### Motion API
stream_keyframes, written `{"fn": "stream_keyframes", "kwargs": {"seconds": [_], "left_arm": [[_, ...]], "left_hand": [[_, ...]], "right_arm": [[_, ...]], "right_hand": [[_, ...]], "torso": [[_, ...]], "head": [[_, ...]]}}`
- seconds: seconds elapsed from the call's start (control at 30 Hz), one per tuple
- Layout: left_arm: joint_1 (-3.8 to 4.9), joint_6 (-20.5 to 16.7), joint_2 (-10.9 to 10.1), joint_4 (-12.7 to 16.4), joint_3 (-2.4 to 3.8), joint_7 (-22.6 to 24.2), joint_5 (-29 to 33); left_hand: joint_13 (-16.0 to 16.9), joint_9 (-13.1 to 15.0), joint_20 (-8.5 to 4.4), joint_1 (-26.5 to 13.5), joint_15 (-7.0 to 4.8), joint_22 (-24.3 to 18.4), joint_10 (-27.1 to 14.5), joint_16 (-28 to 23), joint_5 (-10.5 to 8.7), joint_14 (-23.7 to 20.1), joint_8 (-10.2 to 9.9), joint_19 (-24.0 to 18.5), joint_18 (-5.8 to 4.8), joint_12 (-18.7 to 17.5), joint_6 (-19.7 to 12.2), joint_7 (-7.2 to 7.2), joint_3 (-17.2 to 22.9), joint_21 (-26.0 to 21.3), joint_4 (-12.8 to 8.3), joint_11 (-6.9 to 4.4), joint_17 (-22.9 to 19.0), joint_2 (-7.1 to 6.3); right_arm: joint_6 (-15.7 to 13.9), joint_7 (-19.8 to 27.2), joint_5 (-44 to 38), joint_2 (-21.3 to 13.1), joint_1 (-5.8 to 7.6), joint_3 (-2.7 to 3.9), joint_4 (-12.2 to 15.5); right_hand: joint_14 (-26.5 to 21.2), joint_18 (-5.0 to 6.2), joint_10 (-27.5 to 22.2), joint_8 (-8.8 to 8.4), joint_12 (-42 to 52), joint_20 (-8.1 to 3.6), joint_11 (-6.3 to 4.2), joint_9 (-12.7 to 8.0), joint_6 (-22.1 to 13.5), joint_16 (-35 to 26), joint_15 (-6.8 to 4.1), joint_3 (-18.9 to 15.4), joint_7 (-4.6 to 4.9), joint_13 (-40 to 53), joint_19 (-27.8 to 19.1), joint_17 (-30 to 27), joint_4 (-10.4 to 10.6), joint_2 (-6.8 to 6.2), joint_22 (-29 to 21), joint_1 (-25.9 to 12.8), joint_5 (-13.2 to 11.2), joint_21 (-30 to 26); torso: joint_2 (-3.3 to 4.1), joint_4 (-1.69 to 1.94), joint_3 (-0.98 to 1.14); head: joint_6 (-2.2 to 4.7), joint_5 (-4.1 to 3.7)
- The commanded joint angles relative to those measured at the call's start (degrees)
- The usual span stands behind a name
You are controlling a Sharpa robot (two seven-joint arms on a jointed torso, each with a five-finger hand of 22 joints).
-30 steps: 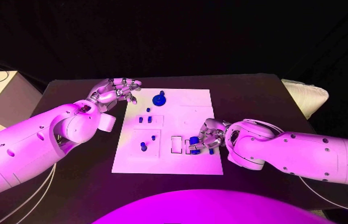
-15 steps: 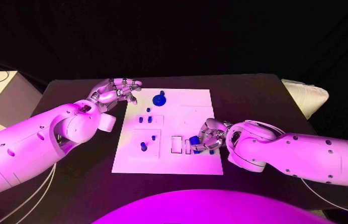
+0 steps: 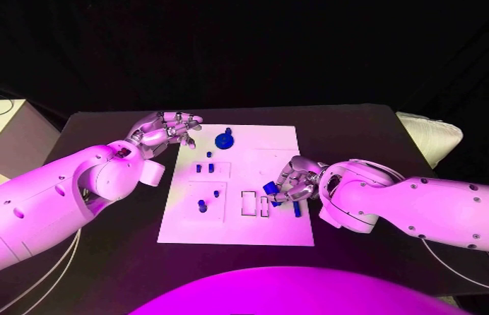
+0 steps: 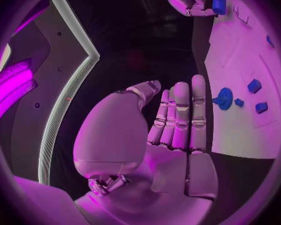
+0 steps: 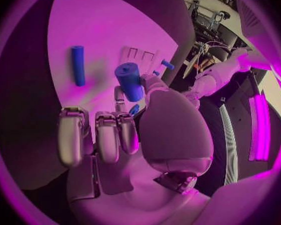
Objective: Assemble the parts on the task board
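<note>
The right hand (image 3: 295, 181) pinches a short blue plastic cylinder (image 5: 129, 82) above the white task board (image 3: 280, 230); that light fingertip hold could slip, while the left hand (image 3: 163, 128) hangs empty, fingers spread.

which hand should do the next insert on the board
Probably the right hand: it already pinches a blue part above the task board, near the slots. The left hand hovers empty at the board's far corner.

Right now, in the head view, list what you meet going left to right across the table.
Left hand → round blue part → blue part pinched in the right hand → right hand. All but the left hand lie over the white task board.
</note>
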Motion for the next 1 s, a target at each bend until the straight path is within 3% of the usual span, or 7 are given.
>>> {"fn": "stream_keyframes", "kwargs": {"seconds": [0.03, 0.3, 0.33, 0.5, 0.63, 1.0], "left_arm": [[0.0, 1.56, 0.17, 0.03, 0.03, -0.61, 0.56], [0.0, 1.6, 0.32, 0.06, 0.03, -0.65, 0.65], [0.0, 1.57, 0.31, 0.08, 0.03, -0.65, 0.66], [0.01, 1.52, 0.21, 0.15, 0.04, -0.66, 0.66], [0.01, 1.51, 0.23, 0.16, 0.04, -0.65, 0.67], [0.01, 1.51, 0.13, 0.21, 0.04, -0.66, 0.66]], "left_hand": [[-0.08, -0.05, -0.12, -0.44, 0.08, -0.1, -0.51, -0.12, -0.06, -0.38, 0.33, 0.4, 0.88, -0.02, -0.43, 0.07, -0.06, -0.25, 0.44, 0.05, -0.01, 0.13], [-0.11, -0.07, -0.08, -0.71, 0.13, -0.21, -0.59, -0.12, -0.11, -0.45, 0.4, 0.42, 0.87, 0.02, -0.46, 0.1, -0.26, -0.41, 0.76, 0.09, -0.01, 0.06], [-0.11, -0.07, -0.08, -0.71, 0.13, -0.21, -0.59, -0.12, -0.11, -0.45, 0.4, 0.42, 0.87, 0.02, -0.46, 0.1, -0.26, -0.41, 0.76, 0.09, -0.01, 0.06], [-0.11, -0.07, -0.08, -0.71, 0.13, -0.21, -0.59, -0.12, -0.11, -0.45, 0.4, 0.42, 0.87, 0.02, -0.46, 0.1, -0.26, -0.41, 0.76, 0.09, -0.01, 0.06], [-0.11, -0.07, -0.08, -0.71, 0.13, -0.21, -0.59, -0.12, -0.11, -0.45, 0.4, 0.42, 0.87, 0.02, -0.46, 0.1, -0.26, -0.41, 0.76, 0.09, -0.01, 0.06], [-0.11, -0.07, -0.08, -0.71, 0.13, -0.21, -0.59, -0.12, -0.11, -0.45, 0.4, 0.42, 0.87, 0.02, -0.46, 0.1, -0.26, -0.41, 0.76, 0.09, -0.01, 0.06]], "right_arm": [[1.08, -0.12, 3.29, 0.86, 0.2, -0.02, 0.05], [2.55, -0.09, 3.9, 4.4, 0.14, -0.1, -1.57], [2.61, -0.09, 3.91, 4.74, 0.09, -0.11, -1.74], [2.52, -0.23, 2.54, 6.12, -0.18, -0.19, -2.47], [2.05, -0.28, 1.93, 6.72, -0.24, -0.2, -2.84], [1.96, -0.74, -0.09, 7.76, -0.5, -0.21, -4.09]], "right_hand": [[5.69, -0.99, 5.73, 0.41, 0.07, -0.01, -0.17, 0.51, 0.51, 0.22, -0.22, 1.1, -0.24, 14.61, 3.27, 13.91, -0.85, 0.02, 8.59, -0.54, -0.08, 0.14], [5.67, -0.99, 5.64, 0.39, -0.08, -0.03, -0.16, 0.42, 0.61, 0.19, -0.23, 2.22, -0.23, 14.5, 3.25, 13.84, -0.83, -0.33, 8.6, -1.29, -0.98, 0.08], [5.66, -0.98, 5.62, 0.41, -0.13, -0.03, -0.14, 0.39, 0.69, 0.16, -0.2, 2.94, -0.21, 14.47, 3.24, 13.79, -0.85, -0.75, 8.63, -2.13, -2.82, 0.05], [5.67, -0.98, 5.61, 0.5, -0.15, 0.01, -0.08, 0.38, 0.74, 0.17, -0.16, 3.84, -0.16, 14.46, 3.24, 13.83, -0.89, -1.54, 8.71, -3.41, -6.81, 0.03], [5.7, -1.01, 5.67, 0.58, -0.06, 0.03, -0.06, 0.4, 0.83, 0.22, -0.15, 3.96, -0.15, 14.53, 3.29, 13.95, -0.81, -1.58, 8.82, -4.03, -7.68, 0.15], [5.72, -1.04, 5.79, 0.9, 0.12, 0.01, -0.15, 0.51, 1.18, 0.25, -0.2, 4.09, -0.28, 14.67, 3.35, 14.04, -0.75, -1.33, 8.98, -5.49, -9.63, 0.28]], "torso": [[0.1, -0.02, 0.05], [0.22, 0.12, 0.1], [0.23, 0.12, 0.1], [0.23, 0.12, 0.04], [0.15, -0.02, 0.01], [0.12, 0.03, 0.0]], "head": [[0.01, 0.21], [0.01, 0.3], [0.01, 0.33], [0.01, 0.62], [0.01, 0.71], [0.01, 0.84]]}}
